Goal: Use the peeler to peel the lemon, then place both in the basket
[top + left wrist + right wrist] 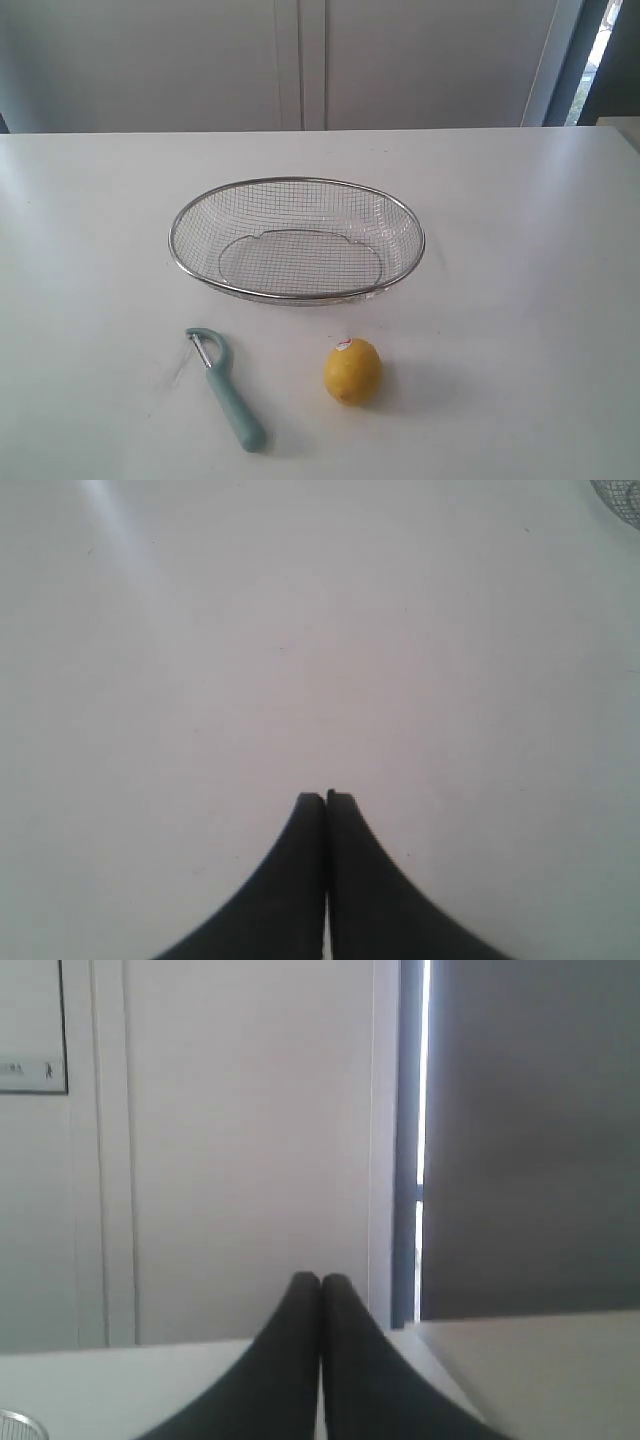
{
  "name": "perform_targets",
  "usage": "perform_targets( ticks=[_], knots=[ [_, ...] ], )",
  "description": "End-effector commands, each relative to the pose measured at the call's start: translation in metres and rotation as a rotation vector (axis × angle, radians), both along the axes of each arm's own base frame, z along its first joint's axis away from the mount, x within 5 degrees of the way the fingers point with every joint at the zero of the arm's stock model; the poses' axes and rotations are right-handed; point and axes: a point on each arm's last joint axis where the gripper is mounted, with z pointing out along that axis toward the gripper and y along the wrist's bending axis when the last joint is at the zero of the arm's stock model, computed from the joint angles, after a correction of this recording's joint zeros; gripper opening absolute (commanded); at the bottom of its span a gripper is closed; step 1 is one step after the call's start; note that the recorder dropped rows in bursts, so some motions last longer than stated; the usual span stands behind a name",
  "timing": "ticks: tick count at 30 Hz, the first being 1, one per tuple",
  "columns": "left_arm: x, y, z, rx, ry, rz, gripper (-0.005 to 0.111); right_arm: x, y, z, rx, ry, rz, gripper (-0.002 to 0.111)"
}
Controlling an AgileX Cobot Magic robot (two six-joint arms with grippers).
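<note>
On the white table the yellow lemon [352,371], sticker up, lies in front of the silver wire basket [297,183]. The teal-handled peeler [228,389] lies to the lemon's left, its blade end toward the basket. Neither arm shows in the exterior view. My left gripper [326,797] is shut with nothing in it, over bare table, with a bit of the basket [620,502] at the picture's corner. My right gripper [321,1280] is shut and empty, facing the back wall above the table's far edge.
The table [520,250] is wide and white, with its far edge against pale cabinet doors [300,60]. A dark window frame [585,60] stands at the back right. A sliver of mesh rim [20,1423] shows in the right wrist view.
</note>
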Motion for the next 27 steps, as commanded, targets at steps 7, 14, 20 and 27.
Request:
perform_targets(
  ticks=[7,14,20,27],
  knots=[
    [0.0,0.0,-0.003,-0.003,0.007,0.003,0.0,-0.004,0.001,0.01,-0.029,-0.134,0.005,0.0],
    [0.0,0.0,-0.003,-0.003,0.007,0.003,0.0,-0.004,0.001,0.009,-0.027,-0.123,0.004,0.0],
    [0.0,0.0,-0.003,-0.003,0.007,0.003,0.0,-0.003,0.0,0.013,-0.017,-0.032,-0.002,0.0],
    [0.0,0.0,-0.003,-0.003,0.007,0.003,0.0,-0.008,0.0,0.029,-0.006,0.057,-0.011,0.0]
  ],
)
